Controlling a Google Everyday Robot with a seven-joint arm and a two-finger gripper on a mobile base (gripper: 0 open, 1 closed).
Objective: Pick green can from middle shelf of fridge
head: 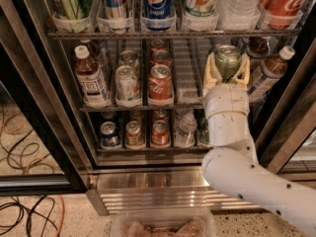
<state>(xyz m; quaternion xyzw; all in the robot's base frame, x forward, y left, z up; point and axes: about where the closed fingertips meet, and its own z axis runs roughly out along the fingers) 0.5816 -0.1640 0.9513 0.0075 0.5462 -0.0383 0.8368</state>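
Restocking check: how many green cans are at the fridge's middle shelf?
1: the green can, at the right of the middle shelf, gripped by the tool; others may be hidden behind.

There is one view, and it sits high and close in front of the fridge [148, 184], tilted down and forward. It looks into the open cabinet from above, so can tops show as discs. The top edge cuts through the upper row of drinks; the bottom edge takes in the louvred base, a strip of floor [74, 221] and a clear tub [163, 226] right below the lens. The middle shelf [183, 78] runs across the centre. The arm [232, 132] comes in from the lower right and reaches away from the camera, so its tool [227, 58] is seen from behind, at the right of that shelf, fingers pressed to both sides of the green can [227, 65].
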